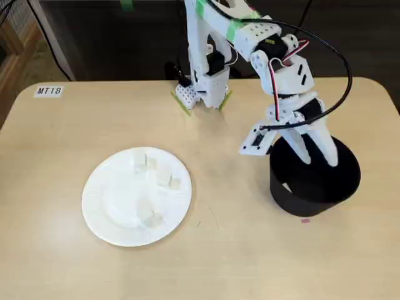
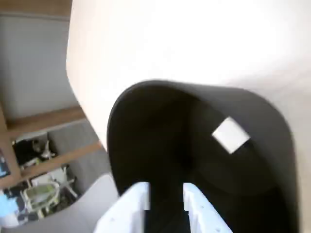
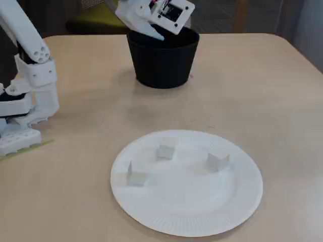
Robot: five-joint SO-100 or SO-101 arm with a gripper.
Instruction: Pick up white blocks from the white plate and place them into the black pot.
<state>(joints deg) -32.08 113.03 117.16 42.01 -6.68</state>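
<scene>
Hovered gripper (image 1: 319,157) over pot (image 1: 312,194), fingers spread, empty; judged blocks (image 3: 165,152) light, stiff, best pinched across flat faces.

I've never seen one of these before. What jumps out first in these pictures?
The white robot arm bends over the black pot at the right of a fixed view, its gripper reaching into the mouth with jaws apart. The wrist view shows one white block already inside. Left of it, the white plate holds three more blocks.
</scene>
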